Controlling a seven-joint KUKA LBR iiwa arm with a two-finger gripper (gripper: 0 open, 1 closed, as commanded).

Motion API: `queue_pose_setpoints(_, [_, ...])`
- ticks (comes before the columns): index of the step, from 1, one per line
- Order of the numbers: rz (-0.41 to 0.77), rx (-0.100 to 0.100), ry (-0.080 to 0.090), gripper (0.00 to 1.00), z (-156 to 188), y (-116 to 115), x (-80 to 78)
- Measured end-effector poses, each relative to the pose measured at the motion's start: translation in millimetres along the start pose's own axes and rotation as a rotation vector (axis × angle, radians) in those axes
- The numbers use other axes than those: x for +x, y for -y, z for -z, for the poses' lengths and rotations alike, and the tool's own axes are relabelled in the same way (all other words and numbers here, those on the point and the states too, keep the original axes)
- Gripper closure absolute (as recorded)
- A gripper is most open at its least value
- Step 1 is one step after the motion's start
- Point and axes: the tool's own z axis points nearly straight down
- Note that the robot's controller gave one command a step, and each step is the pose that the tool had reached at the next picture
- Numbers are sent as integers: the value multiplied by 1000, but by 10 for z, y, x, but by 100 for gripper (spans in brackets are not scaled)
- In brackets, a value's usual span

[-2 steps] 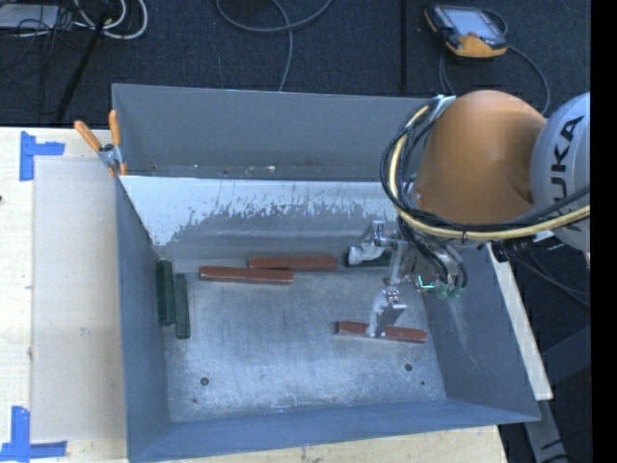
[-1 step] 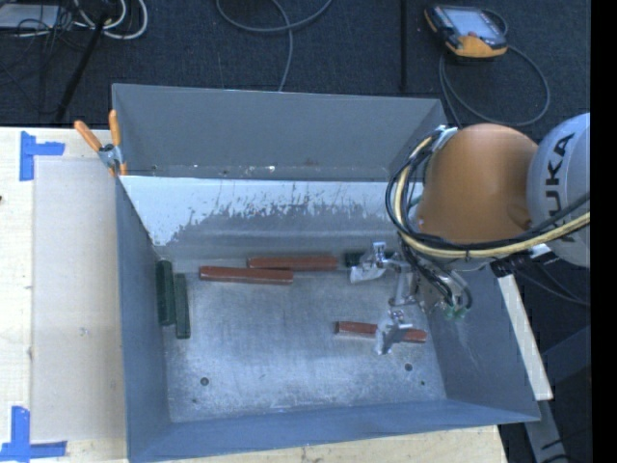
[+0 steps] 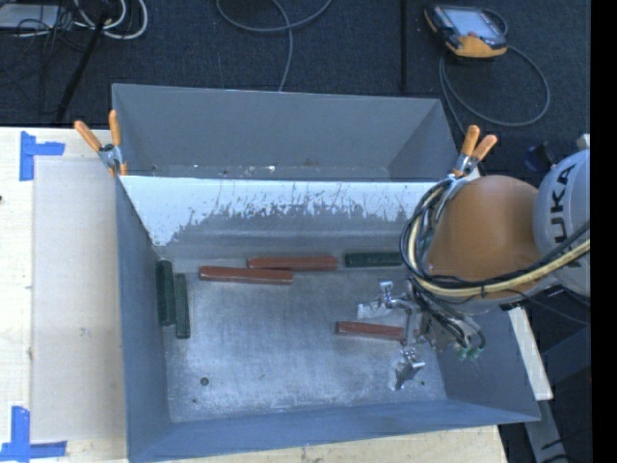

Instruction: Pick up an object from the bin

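My gripper (image 3: 390,339) is low in the right part of the bin and stands open. One finger (image 3: 383,300) is on the far side and the other (image 3: 408,371) on the near side of a short red-brown stick (image 3: 364,330). That stick lies flat on the bin floor, and its right end runs under the gripper. A dark green stick (image 3: 370,258) lies just behind the gripper by the back slope.
Two red-brown sticks (image 3: 247,275) (image 3: 292,262) lie staggered side by side at the middle back. Two dark green sticks (image 3: 165,290) (image 3: 182,306) lie lengthwise by the left wall. The arm's orange cover and cables hang over the right wall.
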Motion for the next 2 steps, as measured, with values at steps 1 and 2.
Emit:
queue_pose_setpoints(1, [-17, 1, 15, 100, -765, 165, -350])
queue_pose_setpoints(2, [-18, 1, 16, 100, -764, 165, -350])
